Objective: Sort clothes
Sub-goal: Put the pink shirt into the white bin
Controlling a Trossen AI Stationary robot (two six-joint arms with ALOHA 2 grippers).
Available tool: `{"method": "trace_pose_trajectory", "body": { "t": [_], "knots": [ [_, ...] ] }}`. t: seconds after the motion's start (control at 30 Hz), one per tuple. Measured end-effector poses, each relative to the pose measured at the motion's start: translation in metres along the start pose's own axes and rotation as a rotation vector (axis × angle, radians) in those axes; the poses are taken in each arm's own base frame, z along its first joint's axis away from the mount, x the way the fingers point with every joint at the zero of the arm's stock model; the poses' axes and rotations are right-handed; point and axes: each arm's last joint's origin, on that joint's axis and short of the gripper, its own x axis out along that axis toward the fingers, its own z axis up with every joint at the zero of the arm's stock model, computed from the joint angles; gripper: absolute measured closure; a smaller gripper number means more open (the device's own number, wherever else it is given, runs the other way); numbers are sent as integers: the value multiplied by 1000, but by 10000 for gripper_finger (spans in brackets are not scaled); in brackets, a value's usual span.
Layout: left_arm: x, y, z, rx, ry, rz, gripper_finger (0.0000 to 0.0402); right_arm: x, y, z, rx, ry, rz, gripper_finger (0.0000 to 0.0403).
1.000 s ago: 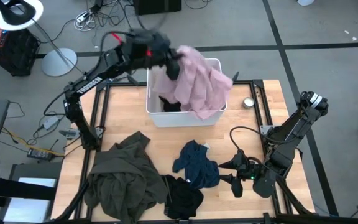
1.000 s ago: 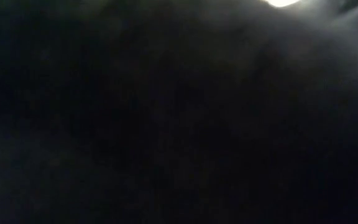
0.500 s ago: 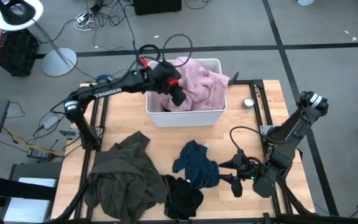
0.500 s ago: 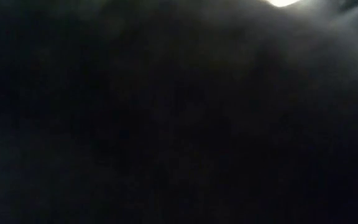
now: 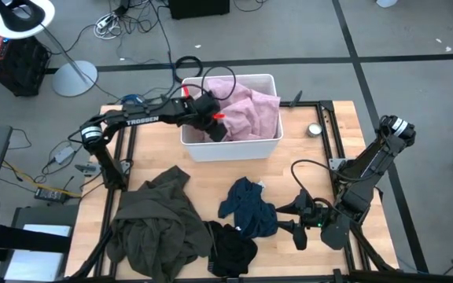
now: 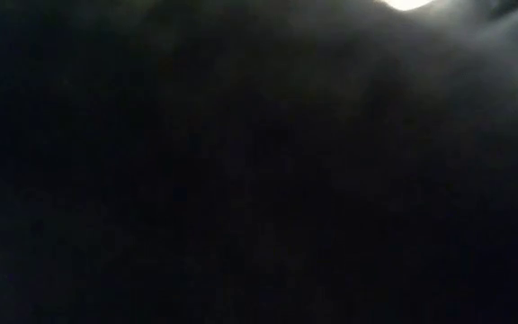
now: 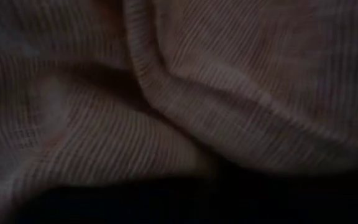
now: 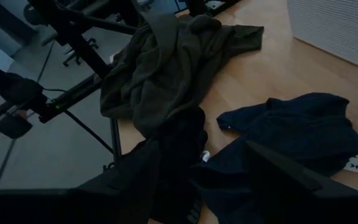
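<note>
Olive garment (image 5: 152, 224) lies in a heap at the table's (image 5: 305, 177) front left, untouched. Black garment (image 5: 230, 248) sits just right of it at the front edge, touching the teal garment (image 5: 250, 206) near the table's middle front. All three also show in the right wrist view: olive (image 8: 166, 62), black (image 8: 160, 168), teal (image 8: 291, 134).

Left gripper (image 5: 215, 126) is down inside the white bin (image 5: 230, 145) at the back of the table, buried in the pink garment (image 5: 246, 110). Left wrist view is nothing but pink ribbed fabric (image 7: 229, 93) right up against the lens. Can't tell whether the fingers are clamped on it or let go: they're hidden in the cloth.

Pink mostly fills the bin, bunched toward its right side, some of it riding near the rim.

Judgement: step in hand is depositing pink in the bin. To do it well: let go fully while low, then lift straight up so no fold snags a finger and drags out. Watch the fabric near the rim; a sideways exit could pull it over.

Right gripper (image 5: 293, 222) waits at the table's front right, just beside teal, fingers spread and holding nothing.

Low view is dark, no use.
</note>
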Motion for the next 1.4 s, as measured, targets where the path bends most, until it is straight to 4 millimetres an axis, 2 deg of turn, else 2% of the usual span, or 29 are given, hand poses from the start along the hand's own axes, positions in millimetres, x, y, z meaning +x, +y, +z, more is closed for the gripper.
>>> {"method": "trace_pose_trajectory", "body": {
  "t": [0.17, 0.33, 0.63, 0.83, 0.93, 1.13, 1.4],
  "knots": [
    [-12, -1, 7, 72, 14, 4, 290, 0, 0, 0, -4, 0, 0, 174],
    [-38, -6, 26, 74, -19, -39, 243, 0, 0, 0, -9, 0, 0, 174],
    [-105, -15, 54, 166, -77, -73, 234, 0, 3, 1, 20, -5, 25, 174],
    [-149, -23, 57, 182, -92, -93, 234, 0, 5, 2, 35, 7, 46, 174],
    [-165, -24, 56, 172, -94, -82, 234, -1, 5, 1, 49, 10, 48, 174],
    [-170, -27, 59, 175, -140, -78, 234, -4, 6, -2, 50, 19, 59, 174],
    [-146, -19, 67, 103, -182, -6, 222, -16, 11, -11, 3, 48, 100, 174]
  ]
}}
